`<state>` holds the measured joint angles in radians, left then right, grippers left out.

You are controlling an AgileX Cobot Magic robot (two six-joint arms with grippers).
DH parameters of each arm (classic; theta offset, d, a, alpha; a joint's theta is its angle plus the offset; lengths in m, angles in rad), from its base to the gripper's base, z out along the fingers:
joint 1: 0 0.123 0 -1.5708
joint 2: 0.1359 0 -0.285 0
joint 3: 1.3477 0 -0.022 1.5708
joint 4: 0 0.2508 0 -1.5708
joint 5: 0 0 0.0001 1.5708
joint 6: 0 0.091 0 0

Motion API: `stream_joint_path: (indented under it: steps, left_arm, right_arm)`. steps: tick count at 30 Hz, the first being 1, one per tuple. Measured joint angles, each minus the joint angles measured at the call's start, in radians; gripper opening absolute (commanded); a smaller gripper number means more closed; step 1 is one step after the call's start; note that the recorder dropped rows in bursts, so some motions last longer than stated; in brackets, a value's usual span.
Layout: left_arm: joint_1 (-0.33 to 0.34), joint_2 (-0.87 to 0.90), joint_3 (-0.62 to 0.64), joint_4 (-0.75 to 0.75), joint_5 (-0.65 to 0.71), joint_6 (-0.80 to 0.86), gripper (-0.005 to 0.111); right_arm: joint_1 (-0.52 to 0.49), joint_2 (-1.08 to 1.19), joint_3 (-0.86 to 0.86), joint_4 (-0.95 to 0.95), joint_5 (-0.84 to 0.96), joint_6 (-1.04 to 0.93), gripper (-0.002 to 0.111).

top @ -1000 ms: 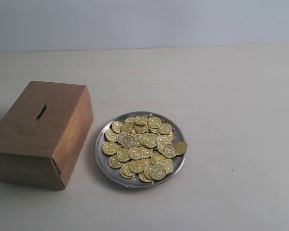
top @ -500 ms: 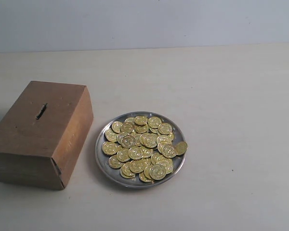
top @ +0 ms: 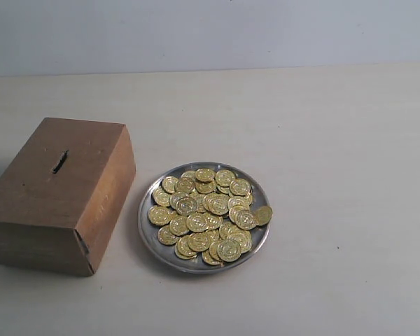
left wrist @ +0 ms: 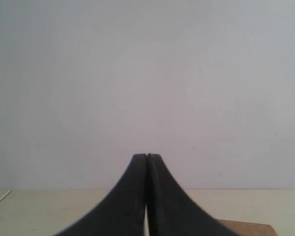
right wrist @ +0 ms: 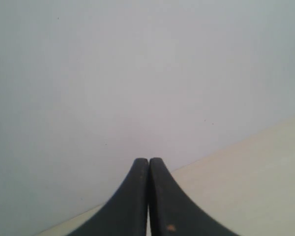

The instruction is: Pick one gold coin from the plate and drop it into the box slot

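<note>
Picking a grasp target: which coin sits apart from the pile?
The coin perched on the rim of the plate, farthest from the box; all others overlap inside.

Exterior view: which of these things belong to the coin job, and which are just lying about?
For the job:
coins, heaped on the plate
box, with the slot in its top
left pincer, shut
right pincer, shut

Just there:
table
wall
</note>
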<state>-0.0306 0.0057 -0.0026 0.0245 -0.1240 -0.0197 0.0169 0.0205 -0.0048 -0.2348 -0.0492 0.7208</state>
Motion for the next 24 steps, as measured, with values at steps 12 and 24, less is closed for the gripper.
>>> stream_joint_path:
  steps: [12,24]
  left_arm:
    - [0.000,0.000,0.000,0.000,0.133,0.034,0.000]
    - [0.000,0.000,0.003,-0.054,0.445,0.020,0.000]
  right_arm:
    - [0.000,0.000,0.000,0.000,-0.004,0.000,0.000]
    - [0.000,0.000,0.000,0.000,-0.008,0.000,0.000]
